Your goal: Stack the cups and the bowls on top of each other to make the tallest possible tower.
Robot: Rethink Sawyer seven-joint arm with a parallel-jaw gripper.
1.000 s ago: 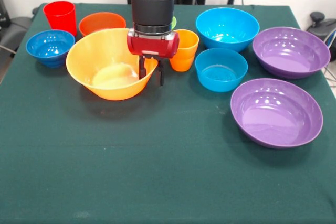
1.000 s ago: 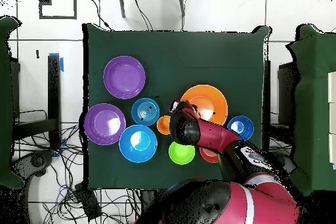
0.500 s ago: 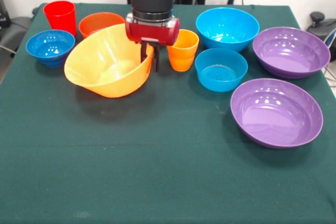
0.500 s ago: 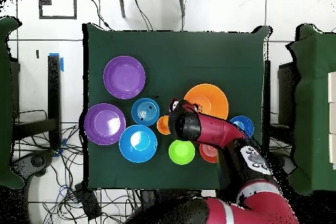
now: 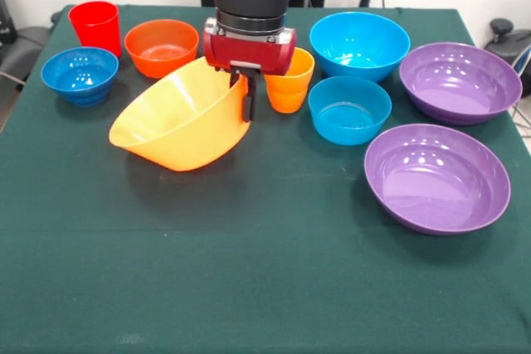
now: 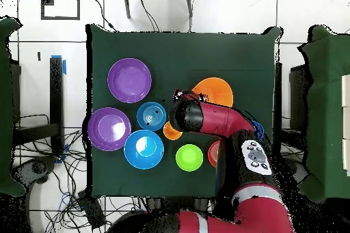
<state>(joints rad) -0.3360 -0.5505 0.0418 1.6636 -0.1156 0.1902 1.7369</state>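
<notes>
The gripper (image 5: 246, 99) pinches the rim of the yellow-orange bowl (image 5: 178, 122), which hangs tilted below and to one side of it, clear of the green tablecloth (image 5: 249, 271). Glossy, light and stiff, the bowl may slip or swing; a rim grip seems the only hold. The arm has risen, the orange cup (image 5: 289, 80) just behind.

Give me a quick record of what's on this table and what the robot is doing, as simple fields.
Held item: large yellow-orange bowl, tilted, rim pinched by the gripper
Jaws: shut on that bowl's rim
Cups: red cup at the far corner; orange cup behind the gripper
Purple bowls: two, far purple bowl and near purple bowl
Blue bowls: big blue bowl, light-blue bowl, dark-blue bowl
Other bowls: orange-red bowl; green bowl, overhead view only
Stacking: none yet
</notes>
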